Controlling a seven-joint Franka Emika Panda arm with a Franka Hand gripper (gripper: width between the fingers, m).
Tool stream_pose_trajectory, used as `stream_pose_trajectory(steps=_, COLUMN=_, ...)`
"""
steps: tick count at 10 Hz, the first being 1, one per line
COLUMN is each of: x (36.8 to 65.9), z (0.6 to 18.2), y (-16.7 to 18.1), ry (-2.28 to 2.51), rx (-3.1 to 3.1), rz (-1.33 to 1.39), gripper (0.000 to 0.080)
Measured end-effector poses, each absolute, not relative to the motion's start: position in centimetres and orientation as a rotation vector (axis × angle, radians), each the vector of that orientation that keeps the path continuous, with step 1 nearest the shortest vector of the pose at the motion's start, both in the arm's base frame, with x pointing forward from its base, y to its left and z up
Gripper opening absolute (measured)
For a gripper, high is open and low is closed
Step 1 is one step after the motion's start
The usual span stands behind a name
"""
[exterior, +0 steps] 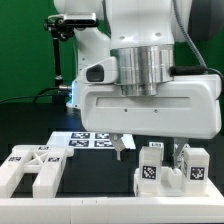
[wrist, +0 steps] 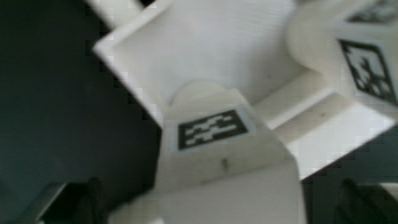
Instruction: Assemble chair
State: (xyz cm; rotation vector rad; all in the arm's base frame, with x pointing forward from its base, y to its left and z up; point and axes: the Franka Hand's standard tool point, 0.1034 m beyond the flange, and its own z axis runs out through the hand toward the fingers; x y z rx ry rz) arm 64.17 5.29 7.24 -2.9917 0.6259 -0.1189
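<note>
Here, your gripper (exterior: 121, 148) hangs low over the surface (exterior: 100, 172), above the tagged chair pieces (exterior: 168, 168) lying loose nearby, likely lining up on one for a grasp, with its jaws spread.

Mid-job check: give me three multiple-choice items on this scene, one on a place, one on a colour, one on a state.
1. In the exterior view, the pincer hangs: A over the right blocks; B right of the right blocks; C over the left parts.
2. The chair parts are: A black; B white; C red.
3. The right blocks: A hang in the pincer; B lie on the left parts; C stand on the table.
Answers: A, it shows just above them; B, all pieces are white; C, their bases rest on the dark top.
</note>
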Motion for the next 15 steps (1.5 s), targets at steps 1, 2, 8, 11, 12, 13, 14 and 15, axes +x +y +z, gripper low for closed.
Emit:
stream_pose_trajectory(steps=1, x=64.18, z=7.23, y=5.30, ry=0.684, rx=-2.972, rz=-0.117, gripper=0.0648)
stream_pose_trajectory(steps=2, x=64.18, z=7.23, y=5.27, ry=0.721, rx=-2.963, rz=-0.115, gripper=0.0536)
stream_pose_trajectory(steps=8, x=64.30, z=7.37, y=5.25, ry=1.763, rx=-2.455, rz=-0.064, gripper=0.0291)
stream_pose_trajectory(steps=11, x=64.61, z=7.59, y=5.65, ry=2.273, rx=-1.910, rz=0.012, gripper=0.0290)
stream_pose_trajectory(steps=12, x=64.65, z=7.63, y=5.71, ry=2.333, rx=-1.831, rz=0.019, gripper=0.0290)
stream_pose_trajectory(steps=13, x=64.64, z=7.67, y=5.74, ry=2.337, rx=-1.832, rz=0.011, gripper=0.0290)
stream_pose_trajectory(steps=14, x=64.66, z=7.68, y=5.69, ry=2.338, rx=-1.828, rz=0.012, gripper=0.0290)
stream_pose_trajectory(steps=15, x=64.65, z=7.67, y=5.72, ry=2.302, rx=-1.873, rz=0.008, gripper=0.0290)
